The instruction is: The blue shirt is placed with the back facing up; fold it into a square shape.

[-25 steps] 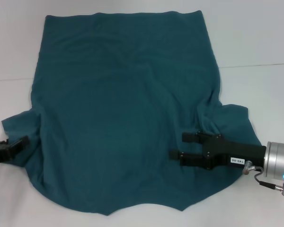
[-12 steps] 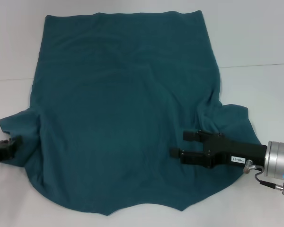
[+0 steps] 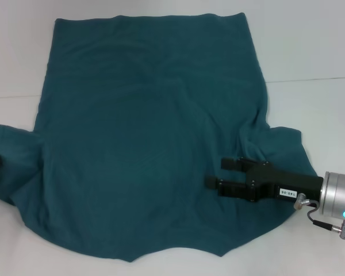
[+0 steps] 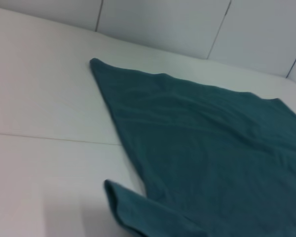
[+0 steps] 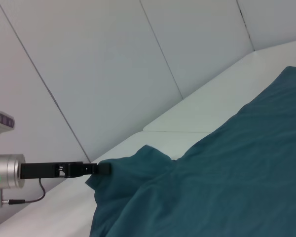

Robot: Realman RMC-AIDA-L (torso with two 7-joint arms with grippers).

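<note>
Left pincer (image 5: pixel 101 169) grips blue shirt (image 3: pixel 149 138) sleeve, mostly off-frame.

Black right claw (image 3: pixel 214 173), white label, silver wrist, cyan light ring, thin cable

White table (image 3: pixel 310 52) fills my head view, matte, with a faint seam line running across it, visible at the left and right edges of the frame a little above mid-height. Lying directly on it: the blue shirt (image 3: pixel 149 138), spread mostly flat and covering the centre from upper left to lower right. Straight hem toward the top of the frame, curved edge at the bottom. One sleeve bunches at the left edge, the other rumples at right. Bare table shows along every side of the fabric.
</note>
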